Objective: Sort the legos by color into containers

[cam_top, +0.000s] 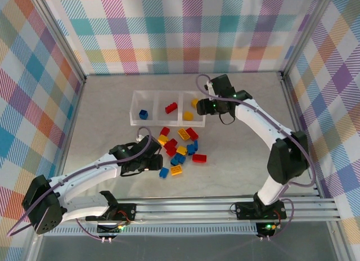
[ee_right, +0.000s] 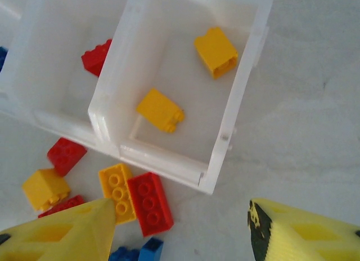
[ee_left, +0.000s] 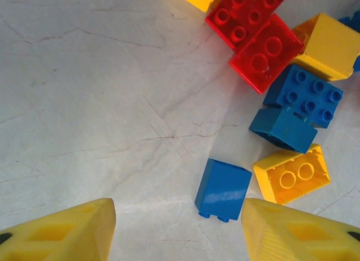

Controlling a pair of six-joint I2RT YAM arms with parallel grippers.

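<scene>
The clear containers (cam_top: 147,121) stand in a row at mid table. The left one holds a blue lego (cam_top: 144,113), the middle one a red lego (cam_top: 171,107), the right one two yellow legos (ee_right: 216,52) (ee_right: 161,110). Several loose red, blue and yellow legos (cam_top: 181,145) lie in a pile in front of the tray. My left gripper (ee_left: 177,227) is open low over the table, with a blue lego (ee_left: 223,189) lying on its side between the fingers, close to the right one. My right gripper (ee_right: 180,227) hangs open and empty above the tray's right front corner.
Plaid walls and metal frame posts (cam_top: 67,53) ring the table. A metal rail (cam_top: 225,207) runs along the near edge by the arm bases. Bare tabletop (ee_left: 101,92) lies left of the pile and right of the tray.
</scene>
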